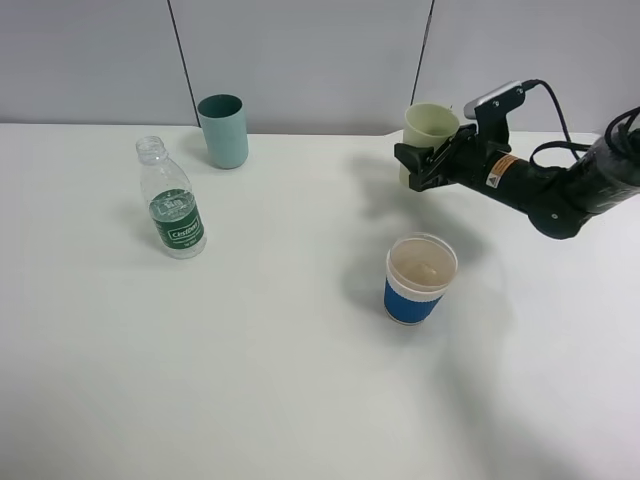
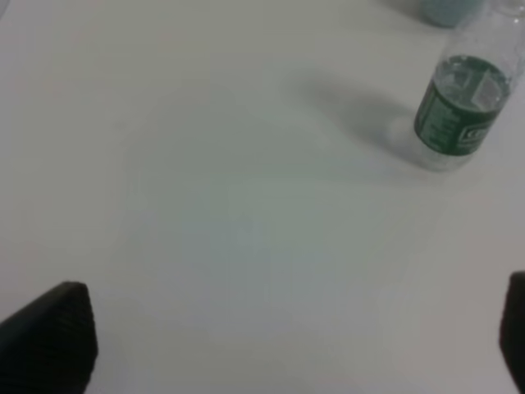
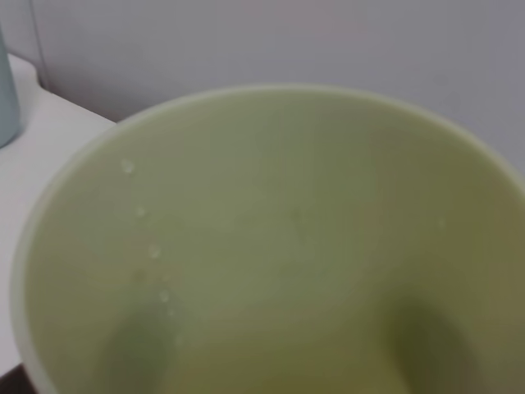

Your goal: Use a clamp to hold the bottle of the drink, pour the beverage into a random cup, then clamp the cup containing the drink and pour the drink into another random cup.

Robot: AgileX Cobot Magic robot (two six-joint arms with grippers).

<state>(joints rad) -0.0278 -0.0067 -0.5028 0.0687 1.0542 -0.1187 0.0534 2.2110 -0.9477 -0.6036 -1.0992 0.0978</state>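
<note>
My right gripper [image 1: 425, 165] is shut on the pale yellow-green cup [image 1: 430, 125] at the back right, its black fingers gripping the lower wall. In the right wrist view that cup's inside [image 3: 271, 246] fills the frame, with small droplets on its wall and no pool of liquid in sight. The blue-sleeved paper cup [image 1: 420, 280] stands in front of the held cup, near the table's middle. At the left stands the uncapped bottle [image 1: 172, 200] [image 2: 459, 107], with clear liquid up to about its green label. My left gripper [image 2: 287, 345] is open over bare table, well away from the bottle.
A pale teal cup [image 1: 223, 130] [image 2: 447, 10] stands at the back, behind and to the right of the bottle. The white table [image 1: 300, 400] stretches bare across the front. A grey wall runs along the far edge.
</note>
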